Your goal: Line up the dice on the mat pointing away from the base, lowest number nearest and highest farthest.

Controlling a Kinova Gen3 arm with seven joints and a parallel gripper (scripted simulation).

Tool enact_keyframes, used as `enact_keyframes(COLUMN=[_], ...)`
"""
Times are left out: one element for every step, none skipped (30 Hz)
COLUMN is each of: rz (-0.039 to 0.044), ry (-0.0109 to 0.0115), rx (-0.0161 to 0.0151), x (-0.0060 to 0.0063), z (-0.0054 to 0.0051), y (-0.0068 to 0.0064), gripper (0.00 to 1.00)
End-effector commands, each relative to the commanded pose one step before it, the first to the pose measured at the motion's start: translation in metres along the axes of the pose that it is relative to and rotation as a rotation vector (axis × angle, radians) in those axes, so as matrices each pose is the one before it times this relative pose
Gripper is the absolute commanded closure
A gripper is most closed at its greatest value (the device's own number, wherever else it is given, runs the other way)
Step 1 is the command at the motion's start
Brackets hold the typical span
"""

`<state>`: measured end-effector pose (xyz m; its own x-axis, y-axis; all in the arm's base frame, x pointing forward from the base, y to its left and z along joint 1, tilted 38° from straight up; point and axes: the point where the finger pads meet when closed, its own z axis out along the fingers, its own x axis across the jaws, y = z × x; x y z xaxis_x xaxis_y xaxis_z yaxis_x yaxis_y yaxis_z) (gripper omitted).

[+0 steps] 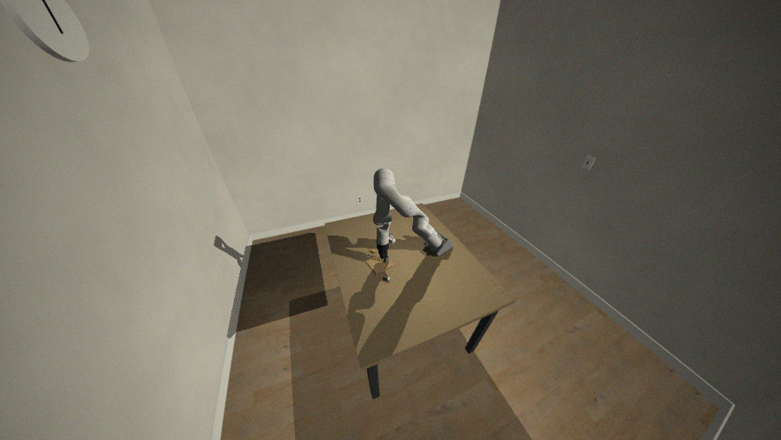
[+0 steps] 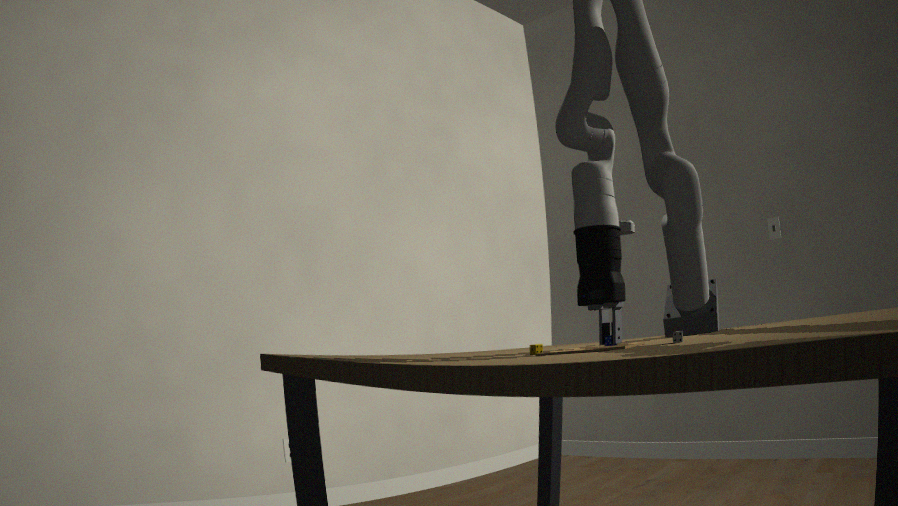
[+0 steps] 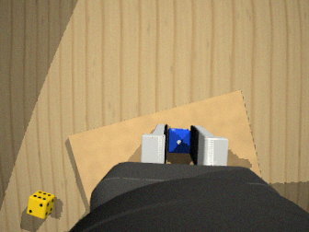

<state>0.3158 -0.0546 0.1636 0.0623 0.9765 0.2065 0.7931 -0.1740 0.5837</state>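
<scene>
As the tool (image 3: 178, 144) stands: jaws a shade wider than the blue die (image 3: 178, 138), which sits loose on the mat (image 3: 110, 145).
Handling: probably light, rigid, slick — pinch opposite flat faces squarely.

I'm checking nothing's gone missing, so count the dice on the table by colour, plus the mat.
Yellow die: 1
Blue die: 1
Pale grey die: 1
Mat: 1
Total: 4 things, 3 of them dice
</scene>
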Motion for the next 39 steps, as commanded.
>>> enact_keyframes(rz=[-0.00004, 0.0, 0.0, 0.0, 0.0, 0.0, 0.0, 0.0, 0.0, 0.0, 0.0, 0.0, 0.0, 0.0, 0.0, 0.0, 0.0, 0.0, 0.0, 0.0, 0.0, 0.0, 0.0, 0.0, 0.0, 0.0, 0.0, 0.0, -0.00001, -0.00001, 0.0, 0.0, 0.0, 0.0, 0.00001, 0.00001, 0.0, -0.00002, 0.0], ry=[-0.00047, 0.0, 0.0, 0.0, 0.0, 0.0, 0.0, 0.0, 0.0, 0.0, 0.0, 0.0, 0.0, 0.0, 0.0, 0.0, 0.0, 0.0, 0.0, 0.0, 0.0, 0.0, 0.0, 0.00001, 0.00001, 0.00001, 0.00002, 0.00002, 0.00002, 0.00002, 0.00002, 0.00001, 0.0, -0.00001, -0.00003, -0.00005, -0.00002, 0.00007, 0.0], rx=[-0.00068, 0.0, 0.0, 0.0, 0.0, 0.0, 0.0, 0.0, 0.0, 0.0, 0.0, 0.0, 0.0, 0.0, 0.0, 0.0, 0.0, 0.0, 0.0, 0.0, 0.0, 0.0, 0.0, -0.00001, -0.00001, -0.00002, -0.00002, -0.00003, -0.00003, -0.00003, -0.00003, -0.00002, 0.0, 0.00002, 0.00004, 0.00008, 0.00003, -0.0001, 0.0], x=[-0.00014, 0.0, 0.0, 0.0, 0.0, 0.0, 0.0, 0.0, 0.0, 0.0, 0.0, 0.0, 0.0, 0.0, 0.0, 0.0, 0.0, 0.0, 0.0, 0.0, 0.0, 0.0, 0.0, 0.0, 0.0, 0.0, 0.0, 0.0, 0.00001, 0.00001, 0.0, 0.0, 0.0, 0.0, -0.00001, -0.00001, -0.00001, 0.00002, 0.0], z=[-0.00017, 0.0, 0.0, 0.0, 0.0, 0.0, 0.0, 0.0, 0.0, 0.0, 0.0, 0.0, 0.0, 0.0, 0.0, 0.0, 0.0, 0.0, 0.0, -0.00001, -0.00003, 0.0, 0.0, -0.00005, -0.00008, -0.00012, -0.00017, -0.00021, -0.00027, -0.00032, -0.00038, -0.00044, -0.00051, -0.00057, -0.00064, -0.0007, -0.00078, -0.00087, 0.0], y=[0.00018, 0.0, 0.0, 0.0, 0.0, 0.0, 0.0, 0.0, 0.0, 0.0, 0.0, 0.0, 0.0, 0.0, 0.0, 0.0, 0.0, 0.0, 0.0, 0.0, 0.0, 0.0, 0.0, 0.0, 0.00001, 0.00001, 0.00001, 0.00001, 0.00001, 0.00001, 0.00001, 0.00001, 0.0, -0.00001, -0.00002, -0.00003, -0.00001, 0.00004, 0.0], gripper=[0.54, 0.48, 0.48, 0.48, 0.48, 0.48, 0.42, 0.42, 0.42, 0.36, 0.36, 0.36, 0.36, 0.36, 0.36, 0.36, 0.36, 0.36, 0.36, 0.36, 0.36, 0.36, 0.36, 0.36, 0.36, 0.36, 0.36, 0.36, 0.36, 0.36, 0.36, 0.36, 0.36, 0.36, 0.36, 0.36, 0.36, 0.36, 0.36])
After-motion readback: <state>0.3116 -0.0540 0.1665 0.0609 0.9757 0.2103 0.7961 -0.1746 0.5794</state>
